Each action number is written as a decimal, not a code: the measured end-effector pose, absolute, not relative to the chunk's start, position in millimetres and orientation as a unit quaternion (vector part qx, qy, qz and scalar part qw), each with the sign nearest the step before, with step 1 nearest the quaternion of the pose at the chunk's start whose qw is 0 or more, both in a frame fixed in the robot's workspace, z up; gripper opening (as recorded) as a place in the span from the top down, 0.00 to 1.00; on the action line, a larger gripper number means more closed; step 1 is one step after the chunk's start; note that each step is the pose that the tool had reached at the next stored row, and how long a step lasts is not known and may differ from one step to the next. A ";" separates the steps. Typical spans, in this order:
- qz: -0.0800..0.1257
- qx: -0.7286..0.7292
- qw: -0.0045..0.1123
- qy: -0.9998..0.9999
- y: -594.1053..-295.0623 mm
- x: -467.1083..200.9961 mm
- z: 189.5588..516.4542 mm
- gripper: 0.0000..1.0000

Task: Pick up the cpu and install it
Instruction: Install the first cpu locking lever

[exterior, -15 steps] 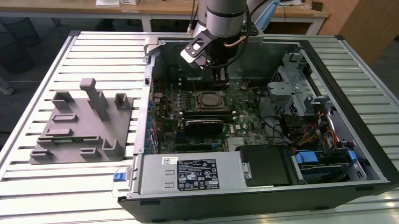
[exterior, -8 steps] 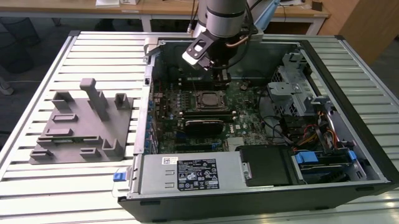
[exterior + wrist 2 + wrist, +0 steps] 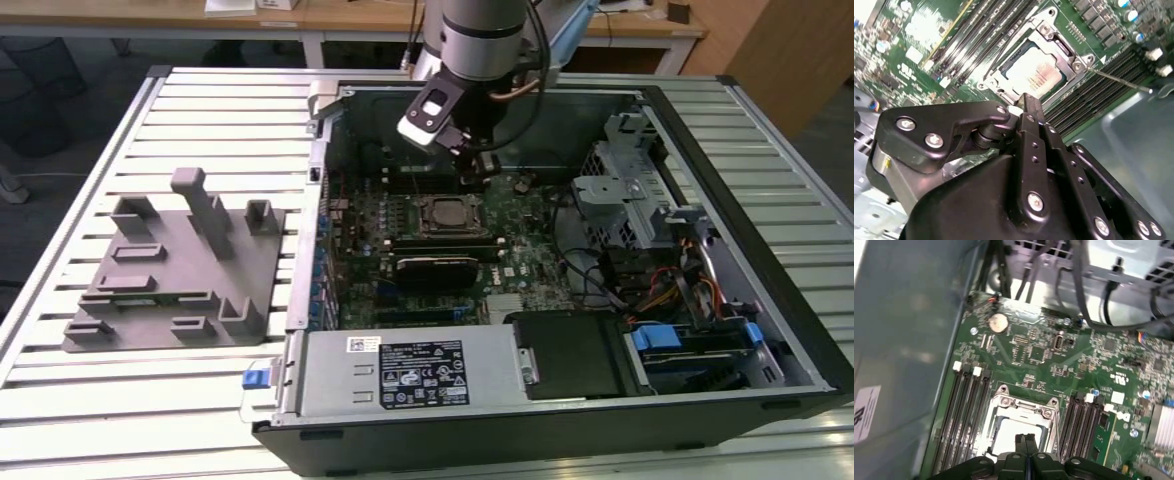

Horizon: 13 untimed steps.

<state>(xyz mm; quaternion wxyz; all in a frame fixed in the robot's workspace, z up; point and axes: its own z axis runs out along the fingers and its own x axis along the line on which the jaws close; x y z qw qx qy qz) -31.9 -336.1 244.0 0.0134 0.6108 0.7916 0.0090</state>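
Black linkages of the hand (image 3: 1026, 107) fill the second wrist view's foreground, fingers pressed together, gripping nothing, just above the socket (image 3: 1034, 70). Inside that socket lies the cpu (image 3: 1035, 74), apparently seated already. Judging by this, placement looks done; latching the socket frame seems left.

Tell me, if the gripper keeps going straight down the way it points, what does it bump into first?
Probably the cpu sitting in its socket frame on the motherboard. The gripper hangs right above that spot, though how far above is hard to judge.
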 end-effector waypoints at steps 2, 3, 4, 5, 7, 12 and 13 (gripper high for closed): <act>0.009 0.596 0.013 0.803 -336.1 -31.9 244.0 0.89; 0.009 0.589 0.013 0.808 -336.1 -32.0 243.9 0.89; 0.009 0.582 0.013 0.813 -336.1 -31.9 243.9 0.89; 0.010 0.574 0.013 0.819 -336.1 -32.0 243.9 0.89; 0.010 0.559 0.013 0.829 -336.1 -32.0 243.8 0.89; 0.010 0.521 0.012 0.853 -336.1 -31.9 243.5 0.89; 0.010 0.513 0.012 0.858 -336.1 -31.9 243.4 0.89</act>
